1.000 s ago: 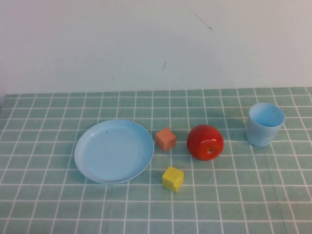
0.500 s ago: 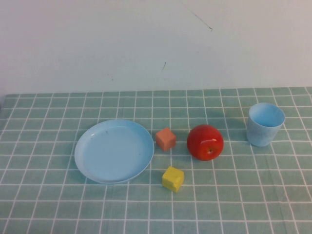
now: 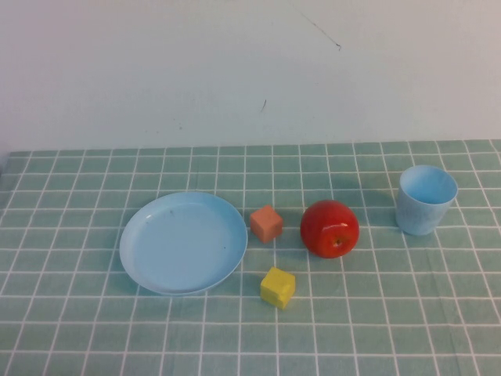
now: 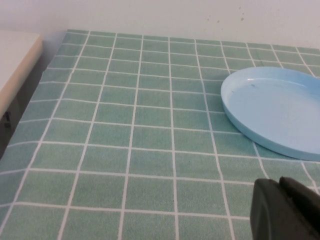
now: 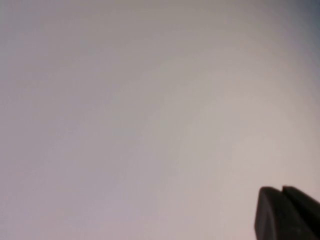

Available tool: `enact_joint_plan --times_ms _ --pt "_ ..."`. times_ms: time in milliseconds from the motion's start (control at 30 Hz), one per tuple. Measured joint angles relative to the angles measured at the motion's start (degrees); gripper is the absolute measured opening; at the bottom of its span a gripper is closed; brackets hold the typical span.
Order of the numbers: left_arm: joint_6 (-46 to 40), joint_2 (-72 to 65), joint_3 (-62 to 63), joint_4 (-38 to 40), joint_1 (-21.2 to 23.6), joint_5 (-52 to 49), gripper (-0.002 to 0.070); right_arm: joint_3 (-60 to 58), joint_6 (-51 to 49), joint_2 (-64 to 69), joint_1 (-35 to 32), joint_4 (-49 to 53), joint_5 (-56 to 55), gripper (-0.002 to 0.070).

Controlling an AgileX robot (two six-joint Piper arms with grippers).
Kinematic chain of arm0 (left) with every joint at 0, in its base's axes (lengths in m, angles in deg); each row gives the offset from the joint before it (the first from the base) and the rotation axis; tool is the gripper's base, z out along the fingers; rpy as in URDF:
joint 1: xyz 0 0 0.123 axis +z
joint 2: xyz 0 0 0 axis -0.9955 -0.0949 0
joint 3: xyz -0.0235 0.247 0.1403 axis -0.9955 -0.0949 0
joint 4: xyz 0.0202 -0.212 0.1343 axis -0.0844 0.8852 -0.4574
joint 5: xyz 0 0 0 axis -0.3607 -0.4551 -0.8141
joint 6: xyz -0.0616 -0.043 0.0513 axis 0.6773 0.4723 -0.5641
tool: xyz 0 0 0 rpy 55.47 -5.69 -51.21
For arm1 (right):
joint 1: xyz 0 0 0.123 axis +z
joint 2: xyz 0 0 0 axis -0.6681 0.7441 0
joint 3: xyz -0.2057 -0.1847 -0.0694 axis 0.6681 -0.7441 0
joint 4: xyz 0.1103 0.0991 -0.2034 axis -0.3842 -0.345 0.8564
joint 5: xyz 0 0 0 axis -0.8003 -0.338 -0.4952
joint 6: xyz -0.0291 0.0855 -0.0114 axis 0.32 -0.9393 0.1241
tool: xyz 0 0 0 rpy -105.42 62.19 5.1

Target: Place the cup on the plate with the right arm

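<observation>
Cup [image 3: 426, 200] stands upright at the table's right side, well apart from the plate [image 3: 183, 242]; apple [image 3: 329, 228] and orange block [image 3: 266, 223] lie between them, yellow block [image 3: 278, 287] nearer the robot. Nothing grasped yet.

Left gripper [image 4: 286, 210] hangs low beside the plate, tips pressed together, empty, apparently parked.

Right gripper [image 5: 287, 212] faces blank wall, tips together, holding nothing.

Both arms out of the high view; the cup's inside is only partly visible.

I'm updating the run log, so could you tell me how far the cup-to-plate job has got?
Nothing looks done: the cup stands upright at the table's right side, beyond the apple from the bare plate. Nothing is in hand; the right tool faces a blank surface, and the left tool hangs near the plate. Grasping, carrying and placing remain.
</observation>
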Motion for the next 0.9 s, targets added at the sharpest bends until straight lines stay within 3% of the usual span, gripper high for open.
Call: enact_joint_plan --times_ms 133,267,500,900 --pt "0.00 0.00 0.00 0.00 0.00 0.00 -0.0003 0.15 -2.21 -0.07 0.00 -0.54 -8.69 -0.0003" --pt "0.00 0.00 0.00 0.00 0.00 0.00 -0.0002 6.12 -4.01 -0.07 0.00 -0.89 -4.29 -0.0003" --pt "0.00 0.00 0.00 0.00 0.00 0.00 -0.0003 26.06 -4.45 2.49 0.00 -0.89 27.18 -0.0003" --pt "-0.12 0.00 0.00 0.00 0.00 0.00 -0.0003 49.31 -6.23 29.14 -0.05 -0.89 73.88 -0.0003"
